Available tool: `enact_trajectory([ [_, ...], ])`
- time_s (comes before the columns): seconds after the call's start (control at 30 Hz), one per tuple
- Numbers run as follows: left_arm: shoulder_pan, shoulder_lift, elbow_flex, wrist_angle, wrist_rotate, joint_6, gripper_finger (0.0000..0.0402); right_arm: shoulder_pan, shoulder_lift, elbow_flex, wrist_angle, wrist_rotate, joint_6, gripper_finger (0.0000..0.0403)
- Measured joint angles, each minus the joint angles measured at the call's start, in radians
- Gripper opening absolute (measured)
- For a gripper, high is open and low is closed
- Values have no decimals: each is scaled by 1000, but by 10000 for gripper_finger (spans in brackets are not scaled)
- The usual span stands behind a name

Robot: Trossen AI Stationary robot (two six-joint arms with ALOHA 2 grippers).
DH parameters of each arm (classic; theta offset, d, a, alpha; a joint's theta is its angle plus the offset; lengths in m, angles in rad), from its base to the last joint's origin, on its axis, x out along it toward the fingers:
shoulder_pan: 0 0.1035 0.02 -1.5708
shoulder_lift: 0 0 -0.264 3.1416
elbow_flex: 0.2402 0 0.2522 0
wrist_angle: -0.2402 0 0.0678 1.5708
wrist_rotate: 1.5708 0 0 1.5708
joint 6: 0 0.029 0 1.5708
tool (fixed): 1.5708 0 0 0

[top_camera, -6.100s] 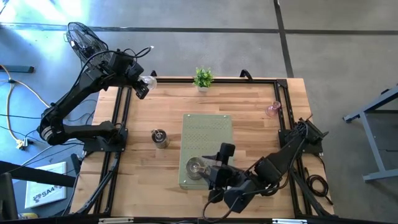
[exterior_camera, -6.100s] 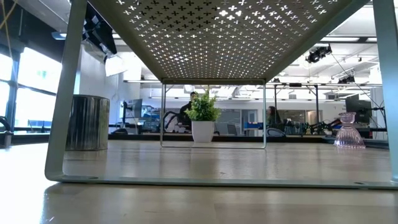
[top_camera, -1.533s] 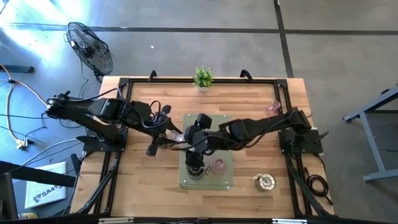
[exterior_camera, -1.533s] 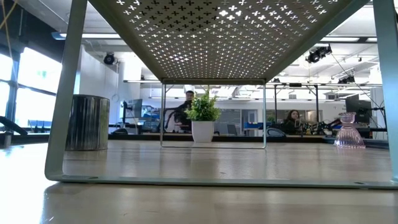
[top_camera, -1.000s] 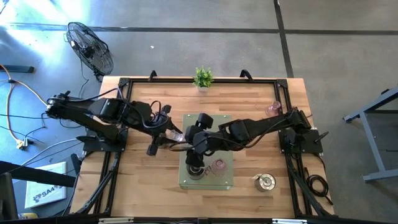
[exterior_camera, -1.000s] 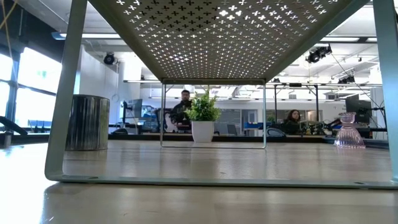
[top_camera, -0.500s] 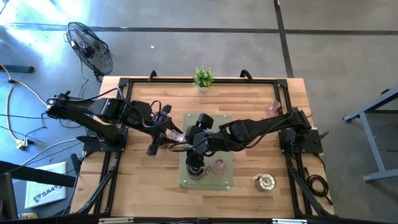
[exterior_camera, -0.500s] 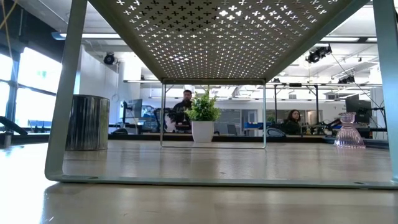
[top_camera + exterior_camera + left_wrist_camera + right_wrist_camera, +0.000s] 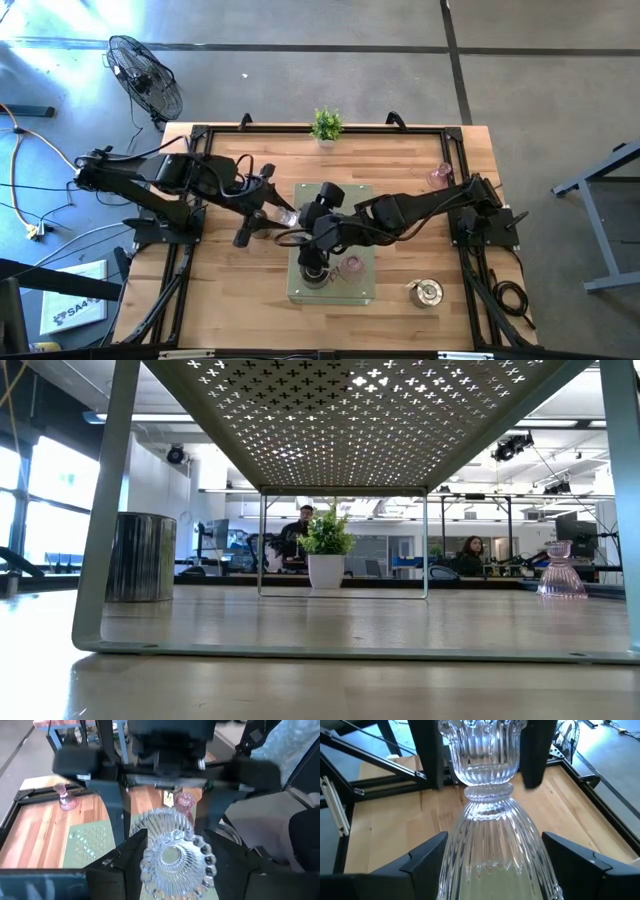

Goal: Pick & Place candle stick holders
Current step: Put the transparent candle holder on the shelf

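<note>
Clear ribbed glass candle stick holder point(image 9: 487, 815) sitting between both grippers' fingers, right fingers point(image 9: 427, 852) flanking it, spread, left fingers point(image 9: 131, 851) gripping its cup

Overhead looks down; low level; wrists close on clear glass holder point(image 9: 490, 810).

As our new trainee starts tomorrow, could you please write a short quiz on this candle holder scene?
1. True or false: the potted plant stands on the green rack.
2. What do the left gripper and the right gripper both flank? A) clear glass holder B) a mug C) a spoon
3. How many pink holders show from above?
Key: 1 false, it stands at the table's far edge. 2 A. 3 two: one on the rack, one near the table's right edge.
</note>
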Motion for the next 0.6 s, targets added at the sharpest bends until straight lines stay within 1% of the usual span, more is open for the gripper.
enact_trajectory([
  [0.2, -1, -4, 5, 85, 9, 16, 185, 6, 1, -4, -43, 15, 6, 280],
  [0.3, -3, -35, 11, 128, 42, 19, 185, 10, 9, -10, -71, 46, 14, 280],
  [0.37, -3, -48, 11, 146, 65, 19, 185, 11, 8, -7, -101, 89, 32, 279],
  [0.5, -2, -83, 6, 145, 82, 19, 186, 24, 4, -5, -103, 120, 34, 278],
  [0.6, -2, -120, 7, 110, 81, 18, 186, 39, 3, -6, -101, 142, 29, 278],
])
